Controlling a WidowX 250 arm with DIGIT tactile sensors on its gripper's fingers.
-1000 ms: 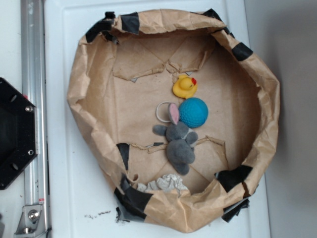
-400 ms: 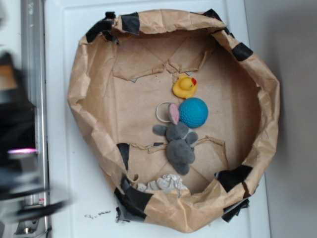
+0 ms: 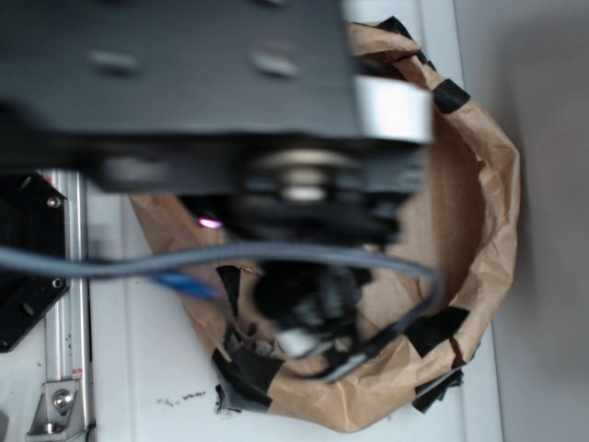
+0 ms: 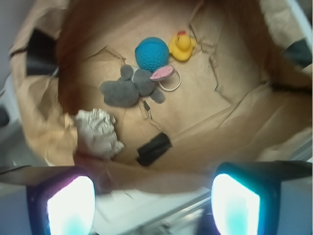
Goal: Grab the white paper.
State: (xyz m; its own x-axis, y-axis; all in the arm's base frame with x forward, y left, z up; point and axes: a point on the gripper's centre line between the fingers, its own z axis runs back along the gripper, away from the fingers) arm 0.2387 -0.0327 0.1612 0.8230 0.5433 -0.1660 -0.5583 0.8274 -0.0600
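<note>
The white paper [image 4: 98, 132] is a crumpled off-white wad lying against the near left wall of the brown-paper-lined bin [image 4: 234, 117]. My gripper [image 4: 154, 203] is open, its two fingertips [image 4: 68, 205] far apart at the bottom of the wrist view, above the bin's near rim. The wad lies ahead of the left finger and apart from it. Nothing is between the jaws. In the exterior view my blurred arm [image 3: 230, 92] covers most of the bin and hides most of the paper.
A grey plush toy [image 4: 129, 88], a blue ball [image 4: 151, 53], a yellow duck [image 4: 182, 46] and a white ring [image 4: 172, 84] lie mid-bin. Black tape [image 4: 154, 148] patches the lining. The bin wall [image 3: 479, 184] stands high. A metal rail [image 3: 69, 276] runs on the left.
My arm has swung in from the left and now hangs over the bin, blurred from motion. The things in the bin have not moved.
</note>
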